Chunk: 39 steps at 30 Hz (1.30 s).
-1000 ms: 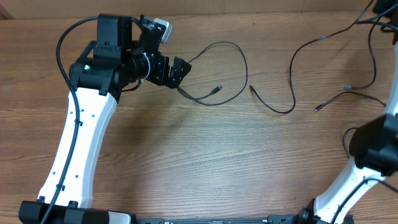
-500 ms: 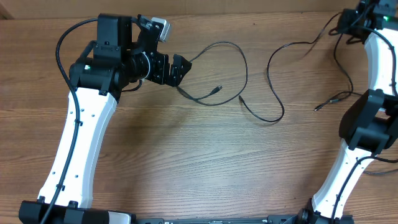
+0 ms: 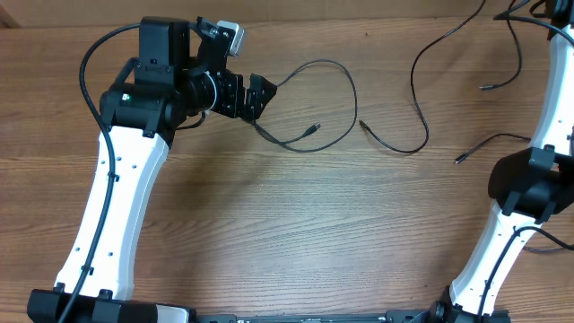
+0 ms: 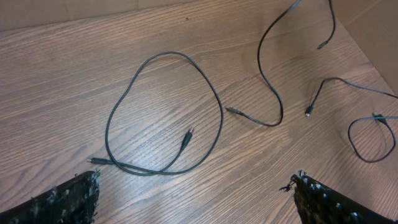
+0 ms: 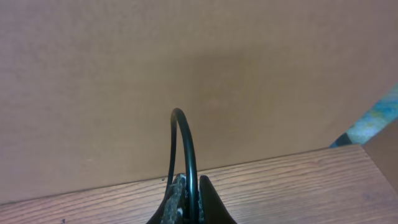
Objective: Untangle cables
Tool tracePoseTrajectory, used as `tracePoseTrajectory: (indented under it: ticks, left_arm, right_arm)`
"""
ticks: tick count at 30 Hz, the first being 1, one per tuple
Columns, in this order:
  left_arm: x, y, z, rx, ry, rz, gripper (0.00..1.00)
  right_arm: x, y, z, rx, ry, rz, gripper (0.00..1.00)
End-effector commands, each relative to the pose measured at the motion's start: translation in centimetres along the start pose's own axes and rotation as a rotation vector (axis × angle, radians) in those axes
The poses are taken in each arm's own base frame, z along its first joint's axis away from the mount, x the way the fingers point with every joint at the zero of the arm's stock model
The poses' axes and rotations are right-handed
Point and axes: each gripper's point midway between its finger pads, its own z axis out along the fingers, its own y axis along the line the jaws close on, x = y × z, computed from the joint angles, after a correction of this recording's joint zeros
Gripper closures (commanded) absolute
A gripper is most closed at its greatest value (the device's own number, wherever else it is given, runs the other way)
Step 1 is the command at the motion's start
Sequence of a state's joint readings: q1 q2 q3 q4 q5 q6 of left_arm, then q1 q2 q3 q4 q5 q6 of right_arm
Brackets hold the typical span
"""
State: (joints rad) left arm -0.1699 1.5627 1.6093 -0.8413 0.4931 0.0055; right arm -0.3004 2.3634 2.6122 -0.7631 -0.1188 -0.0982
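Note:
A looped black cable lies on the wooden table just right of my left gripper, which is open and empty. In the left wrist view the loop lies ahead of the open gripper. A second cable runs from a plug near the middle up to the top right; it also shows in the left wrist view. A third cable lies at the right. My right gripper is shut on a thin black cable that arches above its fingers, raised at the far right corner.
A brown cardboard wall stands behind the table's far edge. The right arm rises along the right edge. More cable loops lie at the far right. Bare wood fills the front half of the table.
The right arm has moved up toward the top right corner with the cable. The second cable's plug end slid left, then back right, and its upper part has lifted. The left arm is still.

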Motion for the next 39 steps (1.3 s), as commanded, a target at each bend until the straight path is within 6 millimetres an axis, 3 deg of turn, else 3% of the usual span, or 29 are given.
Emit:
tracePoseTrajectory:
  ticks: [1,3,4,5,6,7,9,13,15,17,19,20,23,25,27,33,38,39]
  left_arm:
    - [-0.4,-0.1,-0.2,-0.002,-0.008,-0.021,0.0]
    - [-0.3,-0.1,-0.2,-0.001,-0.006,-0.029,0.0]
    - [-0.2,-0.1,-0.2,-0.001,-0.002,-0.034,0.0]
    - [-0.1,-0.1,-0.2,-0.001,0.003,-0.037,0.0]
    - [0.0,-0.1,-0.2,-0.002,0.007,-0.039,0.0]
    - [0.2,-0.1,-0.2,-0.002,0.012,-0.041,0.0]
    - [0.2,-0.1,-0.2,-0.002,0.013,-0.042,0.0]
    - [0.2,-0.1,-0.2,-0.002,0.012,-0.041,0.0]
    - [0.2,-0.1,-0.2,-0.002,0.012,-0.041,0.0]
    - [0.2,-0.1,-0.2,-0.002,0.012,-0.04,0.0]
    - [0.2,-0.1,-0.2,-0.002,0.012,-0.04,0.01]
    - [0.2,-0.1,-0.2,-0.002,0.012,-0.036,0.0]
    - [0.2,-0.1,-0.2,-0.003,0.012,-0.034,0.0]
    - [0.2,-0.1,-0.2,-0.003,0.012,-0.03,0.0]
    - [0.2,-0.1,-0.2,-0.002,0.015,-0.019,0.0]
    - [0.7,-0.1,-0.3,-0.004,0.033,-0.024,0.0]
    - [1.6,0.0,-0.4,-0.006,0.068,-0.027,0.0]
    - [1.8,0.0,-0.4,-0.008,0.074,-0.022,0.0]
  right_arm:
    - [4.8,-0.4,4.5,-0.015,0.085,-0.002,0.96]
    - [8.3,-1.1,6.9,-0.012,0.147,0.011,0.96]
    - [10.1,-1.3,8.0,-0.011,0.185,0.017,0.85]
    - [11.4,-1.4,8.6,-0.011,0.21,0.027,0.59]
    - [12.1,-1.4,8.9,-0.011,0.227,0.031,0.23]
    - [12.5,-1.4,8.9,-0.009,0.238,0.033,0.0]
    - [12.5,-1.4,8.9,-0.01,0.241,0.033,0.0]
    - [9.0,-0.8,6.3,-0.017,0.194,0.026,0.0]
    - [5.2,0.5,2.9,-0.028,0.14,0.011,0.0]
    - [2.6,1.6,-0.1,-0.039,0.109,0.0,0.0]
    - [1.1,2.5,-2.4,-0.046,0.094,-0.006,0.0]
    - [-0.1,3.5,-5.0,-0.06,0.094,-0.009,0.0]
    - [-1.2,5.7,-9.2,-0.119,0.104,-0.015,0.0]
    - [-0.5,7.9,-12.6,-0.179,0.167,-0.013,0.0]
    - [1.5,8.9,-14.4,-0.194,0.263,0.014,0.0]
    - [6.8,12.6,-16.6,-0.184,0.536,0.345,0.0]
    - [10.5,11.8,-18.4,0.242,0.618,0.615,0.0]
    - [11.0,13.2,-18.4,0.245,0.63,0.657,0.0]
